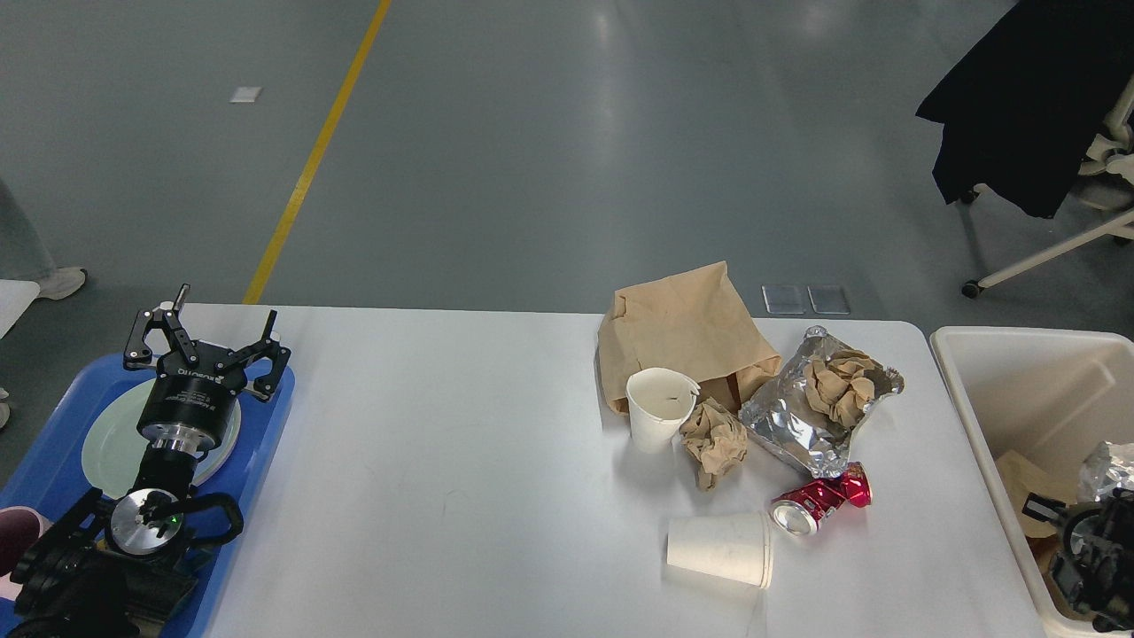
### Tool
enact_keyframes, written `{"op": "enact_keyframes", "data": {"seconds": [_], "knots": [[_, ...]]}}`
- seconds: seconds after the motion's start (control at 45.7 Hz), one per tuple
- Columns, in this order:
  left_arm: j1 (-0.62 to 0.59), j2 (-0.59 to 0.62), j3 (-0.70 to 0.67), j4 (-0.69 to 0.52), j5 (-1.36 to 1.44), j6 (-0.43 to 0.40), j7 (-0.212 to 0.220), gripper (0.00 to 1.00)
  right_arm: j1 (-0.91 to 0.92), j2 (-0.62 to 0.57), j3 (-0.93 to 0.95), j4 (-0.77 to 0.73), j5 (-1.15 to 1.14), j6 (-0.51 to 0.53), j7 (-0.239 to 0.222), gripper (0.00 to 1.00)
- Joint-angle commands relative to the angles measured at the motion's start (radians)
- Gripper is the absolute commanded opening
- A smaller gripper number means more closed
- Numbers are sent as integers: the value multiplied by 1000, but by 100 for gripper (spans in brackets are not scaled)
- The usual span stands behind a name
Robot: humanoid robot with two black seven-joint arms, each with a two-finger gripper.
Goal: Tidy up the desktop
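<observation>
The desktop (pixel 443 461) is filling the near middle of the view, with the litter sitting in a cluster toward its right side, the bin (pixel 1019 372) just past the right edge and the tray (pixel 266 416) at the left. The left gripper (pixel 205 341) is hovering over the tray with its fingers spread apart and nothing between them; the right gripper (pixel 1085 540) is showing only as a dark mass low in the bin — I cannot tell how its fingers are standing. All of it is looking light. The upright cup (pixel 660 409) and the fallen cup (pixel 722 549) are probably crushing easily, so pinch a wall near the rim. The can (pixel 822 501) is dented and likely slippery — grip across its waist. The bag (pixel 687 341), the foil (pixel 819 412) and the wad (pixel 716 441) are soft; any raised fold should do.
</observation>
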Motion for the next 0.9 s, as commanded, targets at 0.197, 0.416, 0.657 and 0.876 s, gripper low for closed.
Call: {"op": "enact_keyframes", "data": {"seconds": [0.197, 0.416, 0.657, 0.876], "knots": [[0, 0, 0, 0, 0, -1, 0, 96, -8, 7, -2, 6, 0, -29, 2, 100], [0, 0, 0, 0, 0, -1, 0, 96, -7, 1, -4, 7, -2, -29, 2, 100], [0, 0, 0, 0, 0, -1, 0, 96, 2, -4, -1, 13, -2, -29, 2, 100], [0, 0, 0, 0, 0, 0, 0, 96, 123, -65, -15, 146, -21, -1, -19, 100]]}}
